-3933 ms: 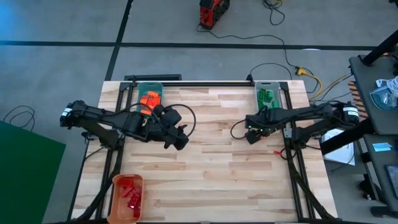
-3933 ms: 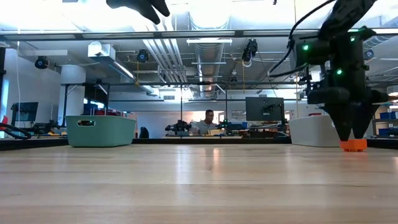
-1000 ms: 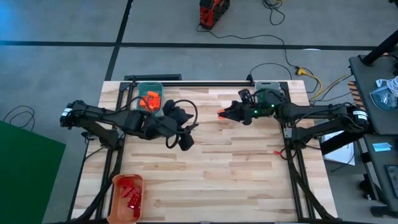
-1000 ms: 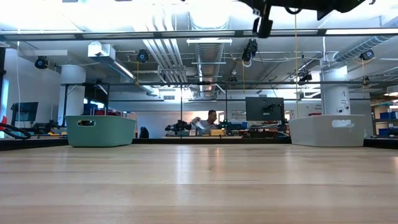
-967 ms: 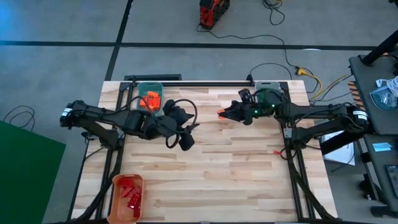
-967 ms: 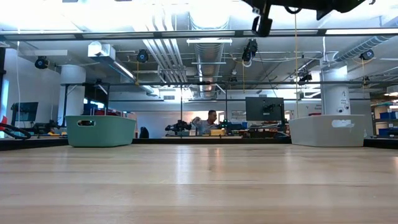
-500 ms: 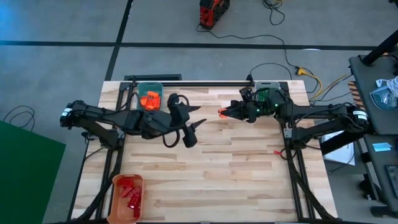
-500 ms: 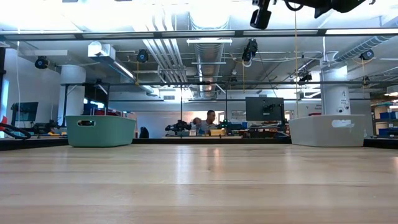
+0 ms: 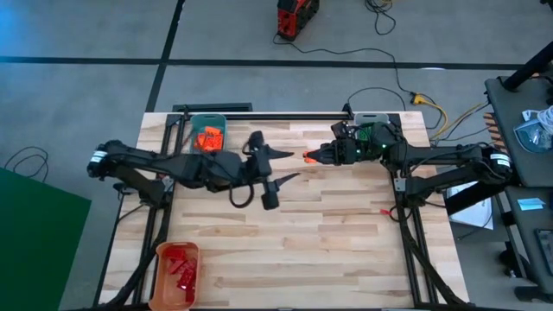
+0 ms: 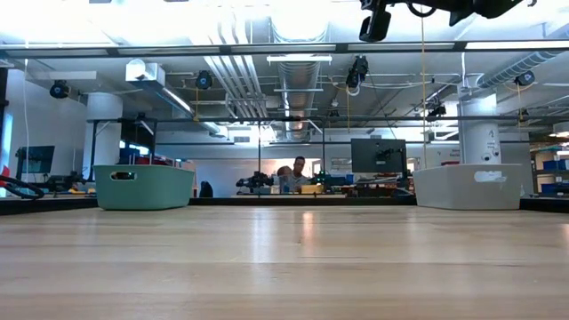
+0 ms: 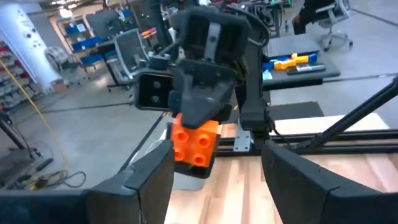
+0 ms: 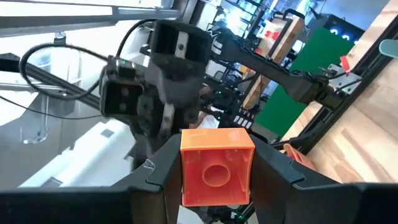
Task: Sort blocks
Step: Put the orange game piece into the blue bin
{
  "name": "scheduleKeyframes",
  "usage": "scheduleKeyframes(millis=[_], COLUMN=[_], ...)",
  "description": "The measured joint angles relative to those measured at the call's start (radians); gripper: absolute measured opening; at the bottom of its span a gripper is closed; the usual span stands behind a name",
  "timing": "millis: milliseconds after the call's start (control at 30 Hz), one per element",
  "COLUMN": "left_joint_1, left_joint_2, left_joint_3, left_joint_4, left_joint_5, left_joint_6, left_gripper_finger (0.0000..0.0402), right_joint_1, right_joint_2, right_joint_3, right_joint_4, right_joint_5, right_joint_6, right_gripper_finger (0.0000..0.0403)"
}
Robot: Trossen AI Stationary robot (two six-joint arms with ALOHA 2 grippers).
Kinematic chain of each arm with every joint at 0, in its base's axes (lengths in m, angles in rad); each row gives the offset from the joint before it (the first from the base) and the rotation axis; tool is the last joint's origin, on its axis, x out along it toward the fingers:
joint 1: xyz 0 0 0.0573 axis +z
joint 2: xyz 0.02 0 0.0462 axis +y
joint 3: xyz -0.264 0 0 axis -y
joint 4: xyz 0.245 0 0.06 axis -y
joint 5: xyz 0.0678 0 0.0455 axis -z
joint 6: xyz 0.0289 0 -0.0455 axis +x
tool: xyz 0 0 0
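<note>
An orange block (image 9: 307,157) hangs high above the table's middle, with my right gripper (image 9: 313,156) shut on it. In the left wrist view the block (image 11: 194,140) shows its studs. The right wrist view shows the block's hollow underside (image 12: 216,167). My left gripper (image 9: 288,165) stands open just left of the block, level and facing it, and touches nothing. Its own fingers (image 11: 149,180) frame the block from a distance. More orange blocks lie in the teal bin (image 9: 207,121), green ones in the grey bin (image 9: 370,117) and red ones in the orange bin (image 9: 175,250). My right gripper pinches the orange block by two opposite side walls (image 12: 185,168) between its two fingers (image 12: 155,171). The fingers lie level and point toward the table's left. The block sits at their free ends, lifted clear of the table, studs facing my left gripper.
The teal bin (image 10: 144,187) and the grey bin (image 10: 468,187) stand at the table's far edge, the orange bin at the near left corner. Bare wooden tabletop (image 9: 328,233) lies between them. A person sits far off in the room (image 10: 298,173).
My left gripper has moved toward the table's right, closing on the orange block held by my right gripper, and has swung from pointing down to level. My right gripper has lifted the block from down by the table at the right, moved it toward the middle and swung from pointing down to level.
</note>
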State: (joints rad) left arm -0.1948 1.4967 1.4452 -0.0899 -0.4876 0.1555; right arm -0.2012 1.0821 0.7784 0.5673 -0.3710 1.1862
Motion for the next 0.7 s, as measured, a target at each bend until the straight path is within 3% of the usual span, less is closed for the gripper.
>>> scheduleKeyframes(millis=[167, 500, 700], left_joint_1=[0.017, 0.063, 0.095], left_joint_2=[0.062, 0.094, 0.112], left_joint_3=[0.0, 0.0, 0.0], left_joint_4=[0.102, 0.143, 0.163], left_joint_5=[0.003, 0.034, 0.139], left_joint_6=[0.044, -0.008, -0.003], left_gripper_finger=[0.0217, 0.0217, 0.0217], right_joint_1=[0.0, 0.0, 0.0], right_joint_2=[0.0, 0.0, 0.0], right_joint_3=[0.0, 0.0, 0.0], right_joint_4=[0.0, 0.0, 0.001], right_joint_5=[0.0, 0.0, -0.003], right_joint_6=[0.0, 0.0, 0.0], right_gripper_finger=[0.0134, 0.0134, 0.0134])
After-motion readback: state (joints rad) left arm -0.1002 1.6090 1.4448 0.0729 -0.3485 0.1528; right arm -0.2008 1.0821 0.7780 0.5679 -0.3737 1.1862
